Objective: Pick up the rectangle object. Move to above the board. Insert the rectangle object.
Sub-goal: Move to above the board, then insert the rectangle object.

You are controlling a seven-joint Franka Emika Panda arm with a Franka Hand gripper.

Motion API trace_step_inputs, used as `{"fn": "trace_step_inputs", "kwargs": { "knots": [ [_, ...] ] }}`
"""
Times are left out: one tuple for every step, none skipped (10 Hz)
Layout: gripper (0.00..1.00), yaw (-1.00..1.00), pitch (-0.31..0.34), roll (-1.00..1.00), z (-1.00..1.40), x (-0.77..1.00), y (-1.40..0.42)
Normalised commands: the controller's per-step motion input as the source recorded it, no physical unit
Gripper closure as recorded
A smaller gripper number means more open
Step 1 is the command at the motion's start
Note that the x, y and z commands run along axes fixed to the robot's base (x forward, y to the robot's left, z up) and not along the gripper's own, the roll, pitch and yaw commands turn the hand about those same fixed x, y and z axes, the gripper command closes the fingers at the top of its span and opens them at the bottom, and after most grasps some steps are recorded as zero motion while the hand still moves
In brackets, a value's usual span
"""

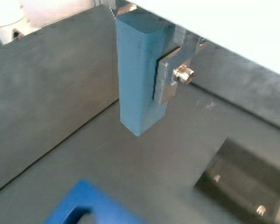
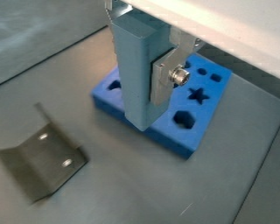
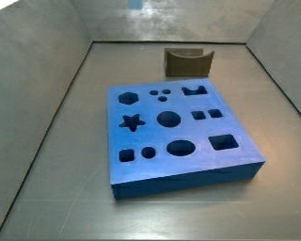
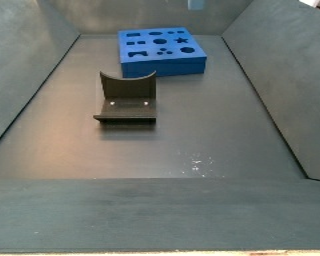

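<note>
My gripper (image 1: pixel 145 80) is shut on the rectangle object (image 1: pixel 136 61), a long pale blue-grey bar that hangs upright between the fingers; one silver finger (image 1: pixel 167 77) shows on its side. It is the same in the other wrist view: gripper (image 2: pixel 140 83), bar (image 2: pixel 133 61). The bar's lower end is in the air, over the floor and the near edge of the board (image 2: pixel 187 122). The board is a bright-blue slab with dark cut-outs, seen in both side views (image 3: pixel 179 132) (image 4: pixel 160 50); only a corner shows in one wrist view (image 1: pixel 90 206), most of it in the other. The gripper is out of both side views.
The dark L-shaped fixture stands on the grey floor apart from the board (image 3: pixel 188 62) (image 4: pixel 125 100) (image 2: pixel 43 162) (image 1: pixel 241 179). Sloping grey walls (image 3: pixel 53 104) enclose the floor on all sides.
</note>
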Motion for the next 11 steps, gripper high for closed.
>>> {"fn": "trace_step_inputs", "kwargs": {
  "knots": [
    [1.0, 0.01, -0.008, -0.01, -0.29, 0.07, -1.0],
    [1.0, 0.0, 0.009, 0.0, -0.29, 0.08, -1.0],
    [1.0, 0.01, 0.016, -0.01, -0.29, 0.09, -1.0],
    [1.0, 0.01, 0.015, 0.01, -0.29, 0.11, -1.0],
    [1.0, 0.01, 0.003, 0.01, -0.3, 0.12, -1.0],
    [1.0, 0.01, 0.006, 0.03, -0.24, 0.12, -0.8],
    [1.0, 0.0, 0.005, 0.03, -0.19, 0.11, -0.62],
    [1.0, 0.0, -0.003, 0.07, -0.09, 0.07, -0.28],
    [1.0, 0.01, -0.007, 0.07, -0.06, 0.06, -0.18],
    [1.0, 0.0, -0.009, -0.1, -0.14, 0.0, 0.0],
    [1.0, 0.0, 0.0, 0.06, 0.0, 0.0, -0.01]
  ]
}}
